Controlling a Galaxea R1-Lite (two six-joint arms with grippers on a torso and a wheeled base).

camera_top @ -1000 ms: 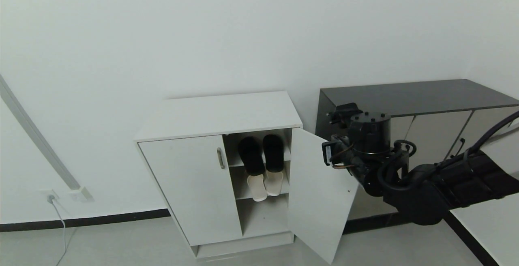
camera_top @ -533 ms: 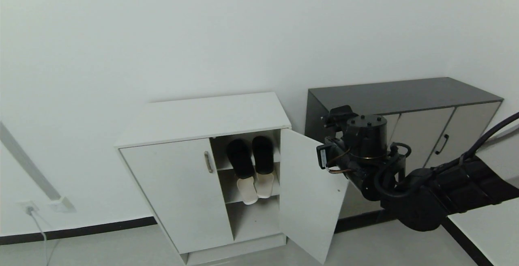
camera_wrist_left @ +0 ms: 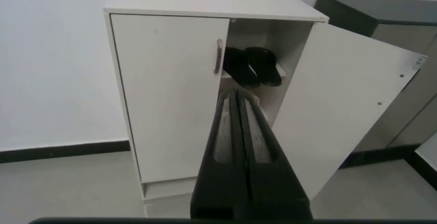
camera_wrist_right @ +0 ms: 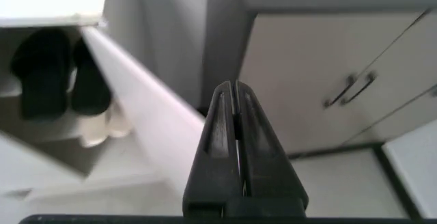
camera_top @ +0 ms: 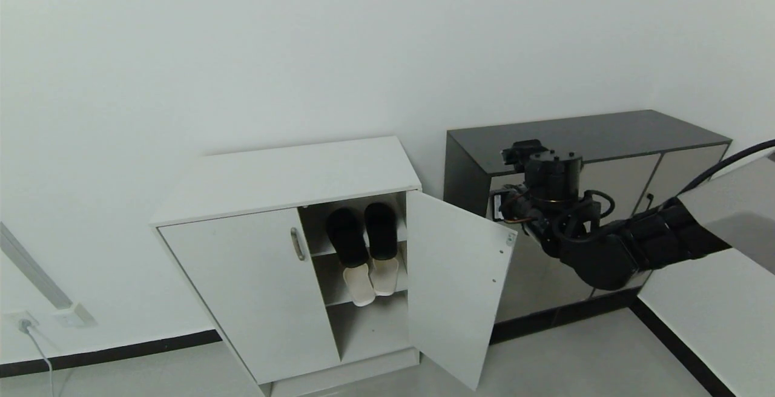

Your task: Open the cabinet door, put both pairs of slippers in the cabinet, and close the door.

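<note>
Door [camera_top: 454, 282]: right-hand leaf of the white cabinet [camera_top: 284, 173], swung wide open with its inner face towards the head camera

Both pairs are already inside: black slippers [camera_top: 363, 233] on the top shelf, white slippers [camera_top: 369, 276] on the shelf below. Closing looks like the only step left

Handling, my read:
- thin flat board, stiff and light, swings freely on its hinges
- smooth faces, so pinching the edge would likely slip; push it instead
- best contact is the outer face near the free edge, far from the hinges
- two screw holes near the free edge suggest a handle on the hidden outer side, like the handle [camera_top: 297, 244] on the shut left leaf
- the slippers poke out past the shelf fronts, so the door could catch them; close it slowly

Right arm comes in from the right across the dark sideboard [camera_top: 581, 131], wrist up by the door's top free corner on the outer side. Contact with the door: cannot tell. Right gripper [camera_wrist_right: 235, 87] has its fingers pressed together and holds nothing, with the door edge [camera_wrist_right: 150, 108] slanting past just beside it

Left gripper [camera_wrist_left: 237, 95] is also pressed together and empty. It points at the cabinet front roughly where the shut leaf meets the opening, well apart from it
</note>
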